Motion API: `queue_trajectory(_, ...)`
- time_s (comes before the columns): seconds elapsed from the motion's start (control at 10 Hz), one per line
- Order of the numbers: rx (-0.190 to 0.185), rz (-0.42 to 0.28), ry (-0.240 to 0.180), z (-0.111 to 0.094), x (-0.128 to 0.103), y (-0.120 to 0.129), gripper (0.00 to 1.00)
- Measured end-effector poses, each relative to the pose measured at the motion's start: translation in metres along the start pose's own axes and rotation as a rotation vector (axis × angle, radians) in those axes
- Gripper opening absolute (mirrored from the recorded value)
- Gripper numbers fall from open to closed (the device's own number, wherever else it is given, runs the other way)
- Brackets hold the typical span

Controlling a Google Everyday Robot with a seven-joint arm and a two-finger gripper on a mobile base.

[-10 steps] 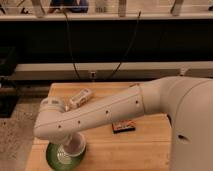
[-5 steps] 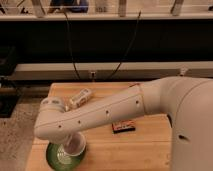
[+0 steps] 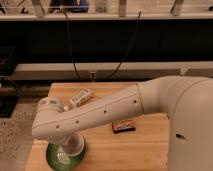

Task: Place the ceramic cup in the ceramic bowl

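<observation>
We see the round green ceramic bowl (image 3: 55,159) at the light wooden table's (image 3: 145,150) 7 o'clock corner, close to its front and left edges, with open tabletop toward 3 o'clock. The pale ceramic cup (image 3: 74,148) is held in the air above the bowl by the gripper (image 3: 66,141). A white wrapped bar (image 3: 81,96) lies at 11 o'clock, and a small dark packet (image 3: 123,126) lies near the centre.

You have one wooden table (image 3: 135,150) in front of you, and on it you count one ceramic bowl (image 3: 54,159), one white packet (image 3: 81,96) and one dark packet (image 3: 123,127). Behind it you have two black cables (image 3: 70,47) and one wall outlet (image 3: 93,75). You have one arm (image 3: 100,115) with one gripper (image 3: 68,143), holding one ceramic cup low over the bowl at the table's front left corner
</observation>
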Motion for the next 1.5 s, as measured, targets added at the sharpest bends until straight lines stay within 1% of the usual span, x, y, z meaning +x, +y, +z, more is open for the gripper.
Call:
queue_trajectory(0.1, -0.019, -0.009, 0.001, 0.004, 0.001, 0.0, 0.02)
queue_trajectory(0.2, -0.033, -0.022, -0.008, 0.009, -0.002, -0.004, 0.0)
queue_trajectory(0.3, -0.051, -0.028, -0.007, 0.012, -0.001, -0.004, 0.02)
queue_trajectory(0.4, -0.072, -0.033, -0.003, 0.014, 0.0, -0.005, 0.07)
queue_trajectory(0.5, -0.108, -0.041, 0.002, 0.018, -0.001, -0.008, 0.2)
queue_trajectory(0.7, -0.145, -0.046, 0.006, 0.021, -0.001, -0.009, 0.36)
queue_trajectory(0.8, -0.165, -0.048, 0.007, 0.022, -0.001, -0.009, 0.47)
queue_trajectory(0.9, -0.178, -0.051, 0.005, 0.023, -0.002, -0.009, 0.59)
queue_trajectory(1.1, -0.189, -0.059, -0.001, 0.024, -0.001, -0.01, 0.76)
queue_trajectory(1.2, -0.191, -0.063, -0.007, 0.025, -0.001, -0.009, 0.8)
queue_trajectory(1.5, -0.188, -0.073, -0.02, 0.025, 0.001, -0.008, 0.8)
